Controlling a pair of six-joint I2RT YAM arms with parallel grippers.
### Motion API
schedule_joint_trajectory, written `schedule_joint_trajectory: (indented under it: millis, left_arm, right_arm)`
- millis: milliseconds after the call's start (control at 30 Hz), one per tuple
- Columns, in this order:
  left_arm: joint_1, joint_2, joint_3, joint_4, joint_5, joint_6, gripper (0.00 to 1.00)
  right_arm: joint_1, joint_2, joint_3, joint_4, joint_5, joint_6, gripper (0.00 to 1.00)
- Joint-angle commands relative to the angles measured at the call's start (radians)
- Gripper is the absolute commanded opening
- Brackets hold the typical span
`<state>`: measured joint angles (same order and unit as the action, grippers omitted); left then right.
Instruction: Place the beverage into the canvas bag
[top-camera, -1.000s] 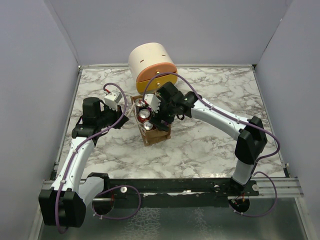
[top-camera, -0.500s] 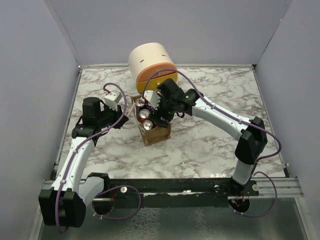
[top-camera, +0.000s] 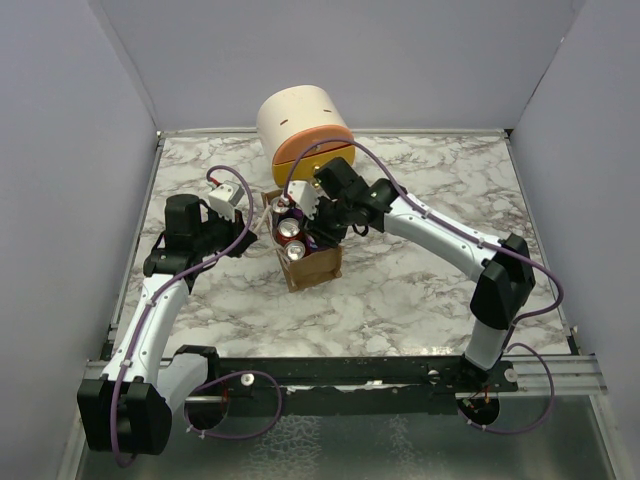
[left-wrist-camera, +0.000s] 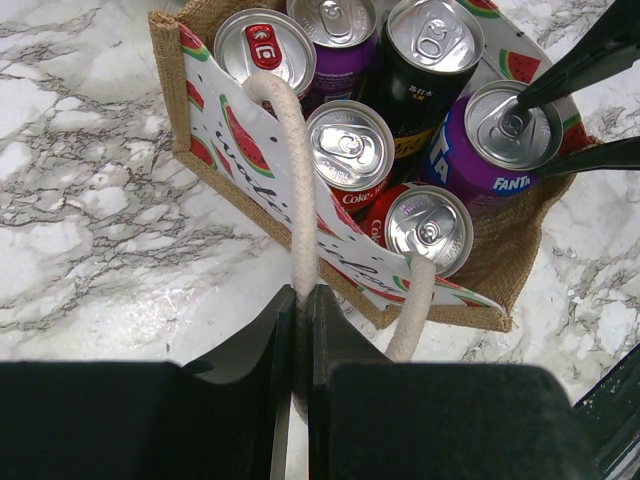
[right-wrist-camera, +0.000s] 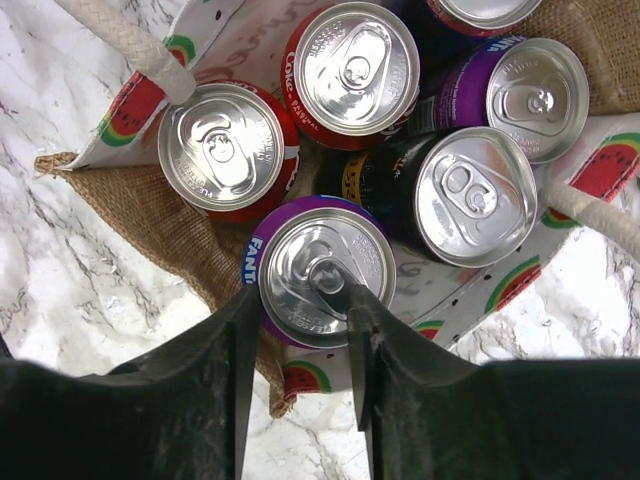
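The canvas bag stands mid-table, its burlap wall lined with a watermelon print, and several cans stand upright inside. My left gripper is shut on a cream rope handle at the bag's left side. The beverage, a purple Fanta can, stands in the bag's near right corner. My right gripper hovers right over it, jaws narrower than the can. One fingertip lies at the pull tab, the other at the can's rim. I see nothing clamped between them.
A cream-and-orange rounded drawer box stands just behind the bag. Grey walls close in the marble table on three sides. The bag's second rope handle droops over its right side.
My right gripper's jaws have narrowed from about the can's width to less than it, staying over the bag. The left gripper still holds the handle.
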<state>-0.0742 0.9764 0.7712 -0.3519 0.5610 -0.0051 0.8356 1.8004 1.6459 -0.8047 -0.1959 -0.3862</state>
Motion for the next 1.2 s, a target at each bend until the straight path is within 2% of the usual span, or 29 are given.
schedule_joint_trajectory:
  millis: [0,167,367,533,800,967,1167]
  left_arm:
    - [-0.004,-0.003,-0.006,0.017,0.031,-0.001,0.0]
    - [-0.004,-0.004,-0.009,0.017,0.03,0.0,0.0]
    - [-0.004,-0.001,-0.007,0.019,0.031,-0.002,0.0]
    - [-0.004,0.001,-0.007,0.019,0.032,-0.004,0.0]
    - [-0.004,0.005,-0.001,0.015,0.036,-0.007,0.0]
    - [-0.004,0.004,-0.004,0.017,0.034,-0.006,0.0]
    - [-0.004,0.007,0.0,0.017,0.039,-0.007,0.0]
  right_arm:
    - [-0.003,-0.014,-0.035,0.034,0.007,0.003,0.36]
    - [-0.004,-0.019,-0.067,0.022,-0.006,-0.001,0.28]
    - [-0.003,-0.015,-0.088,-0.012,-0.015,-0.016,0.25]
    - [-0.004,0.002,-0.077,-0.043,-0.033,-0.037,0.28]
    - [-0.004,0.014,0.033,-0.048,-0.038,-0.039,0.39]
    - [-0.003,0.007,0.079,-0.025,-0.039,-0.043,0.38]
    - [-0.003,0.049,0.092,-0.021,0.001,-0.063,0.31]
